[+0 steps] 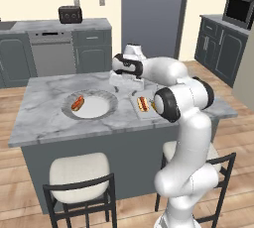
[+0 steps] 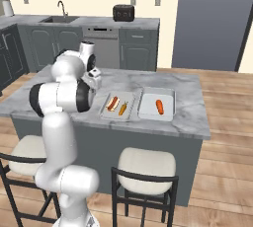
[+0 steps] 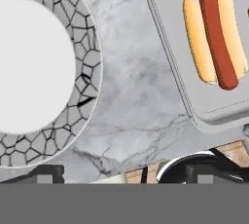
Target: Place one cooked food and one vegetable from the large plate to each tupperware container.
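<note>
The large plate (image 1: 99, 94) lies on the island with one hot dog (image 1: 77, 103) on its left side. To its right, one tupperware container (image 2: 129, 97) holds a hot dog (image 2: 112, 103) and a yellow-orange carrot stick (image 2: 122, 108). The other container (image 2: 168, 97), further right, holds an orange-red carrot stick (image 2: 159, 106). My gripper (image 1: 119, 85) hangs open and empty above the marble between plate and nearer container. In the hand view the gripper (image 3: 126, 174) has its tips far apart, with the plate rim (image 3: 90, 57) on the left and the bunned sausage (image 3: 214, 30) on the right.
Two padded stools (image 1: 79, 170) (image 2: 146, 164) stand against the island's near side. A toaster (image 1: 70, 14) sits on the back counter. My own elbow (image 1: 171, 104) hangs over the island's right part, covering much of the containers in the left base view.
</note>
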You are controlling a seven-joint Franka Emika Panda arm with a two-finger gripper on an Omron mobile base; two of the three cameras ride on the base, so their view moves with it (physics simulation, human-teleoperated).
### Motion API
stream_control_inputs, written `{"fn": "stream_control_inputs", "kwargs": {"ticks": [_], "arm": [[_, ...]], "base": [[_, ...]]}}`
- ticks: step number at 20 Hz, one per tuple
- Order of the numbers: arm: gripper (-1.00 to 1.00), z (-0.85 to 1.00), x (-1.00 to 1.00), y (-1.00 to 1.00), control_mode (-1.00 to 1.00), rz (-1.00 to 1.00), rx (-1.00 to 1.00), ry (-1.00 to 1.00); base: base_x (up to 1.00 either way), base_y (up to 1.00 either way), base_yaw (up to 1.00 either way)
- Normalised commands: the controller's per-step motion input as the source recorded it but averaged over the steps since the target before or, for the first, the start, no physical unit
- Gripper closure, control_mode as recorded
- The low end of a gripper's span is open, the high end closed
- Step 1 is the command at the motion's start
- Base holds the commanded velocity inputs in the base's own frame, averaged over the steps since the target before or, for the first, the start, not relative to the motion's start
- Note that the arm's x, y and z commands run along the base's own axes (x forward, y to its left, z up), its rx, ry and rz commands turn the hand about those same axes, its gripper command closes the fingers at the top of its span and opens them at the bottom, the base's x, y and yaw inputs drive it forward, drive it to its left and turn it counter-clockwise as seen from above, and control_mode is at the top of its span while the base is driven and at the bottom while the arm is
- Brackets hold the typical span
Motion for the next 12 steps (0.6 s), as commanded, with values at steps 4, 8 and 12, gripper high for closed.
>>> {"fn": "stream_control_inputs", "kwargs": {"ticks": [4,8,12], "arm": [[-1.0,-0.38,0.22,1.0,-1.0,-0.03,0.05,-0.06],[-1.0,0.0,0.35,1.0,-1.0,0.0,-0.01,-0.19],[-1.0,-0.03,0.49,0.96,-1.0,0.13,-0.02,-0.16]], "base": [[0.0,0.0,0.0],[0.0,0.0,0.0],[0.0,0.0,0.0]]}}
